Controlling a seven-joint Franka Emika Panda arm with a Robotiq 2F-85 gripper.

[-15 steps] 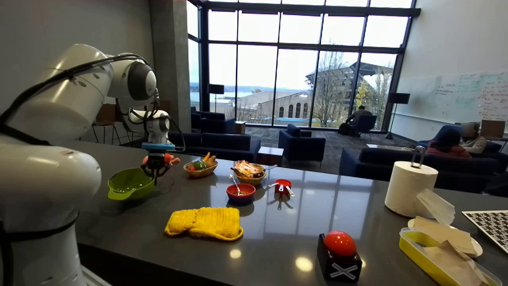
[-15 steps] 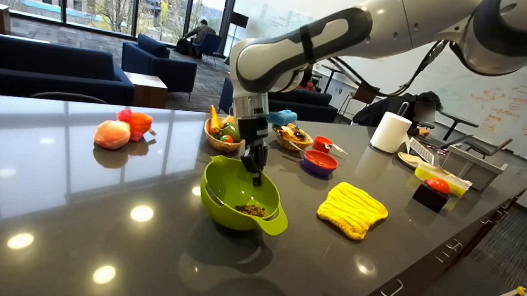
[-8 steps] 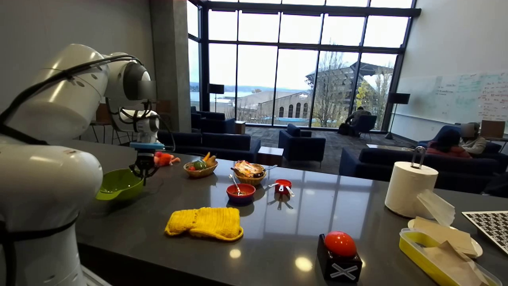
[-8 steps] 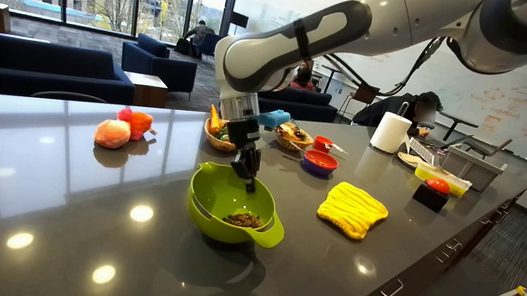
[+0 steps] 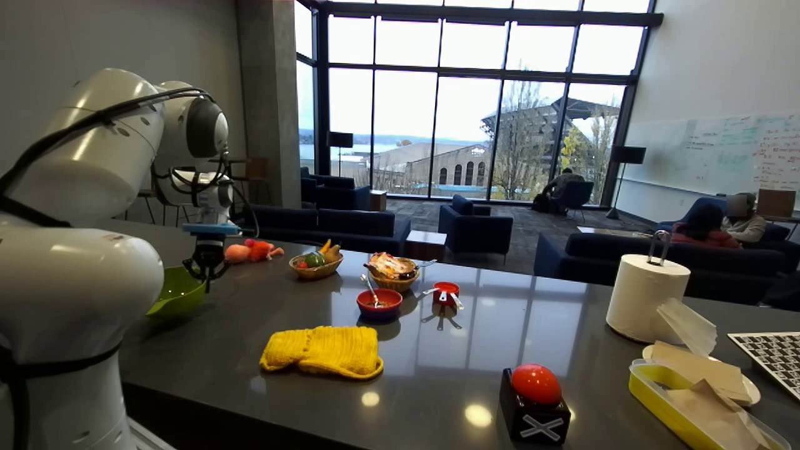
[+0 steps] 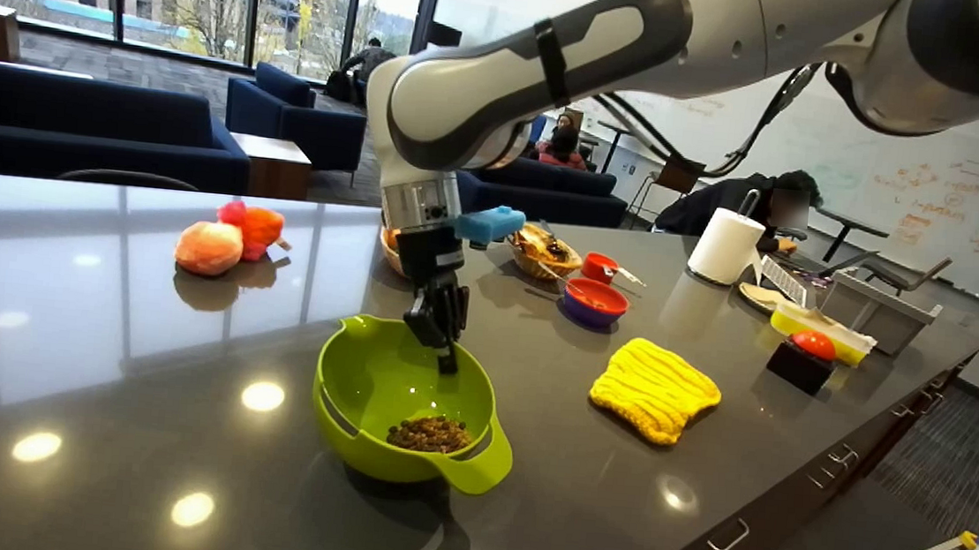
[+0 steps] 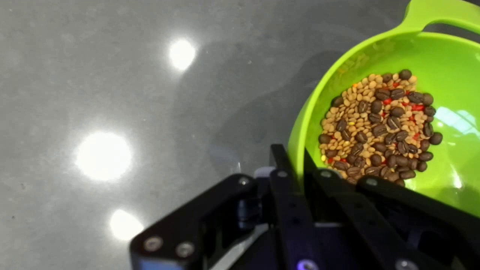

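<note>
Near the ribbed yellow cloth [image 6: 655, 391], the round, glossy green bowl [image 7: 442, 63] is holding creased dark beans [image 7: 402, 160] and flat tan seeds [image 7: 352, 108], while the gripper [image 7: 293, 154] is pinching its thin rim [image 7: 302, 129], pointing downward from the bent arm [image 6: 616, 38].

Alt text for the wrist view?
Black gripper shut on the rim of a lime-green bowl, one finger inside and one outside. The bowl holds tan lentil-like grains mixed with dark beans and red bits. To the left, a glossy gray countertop shows bright reflections.
</note>
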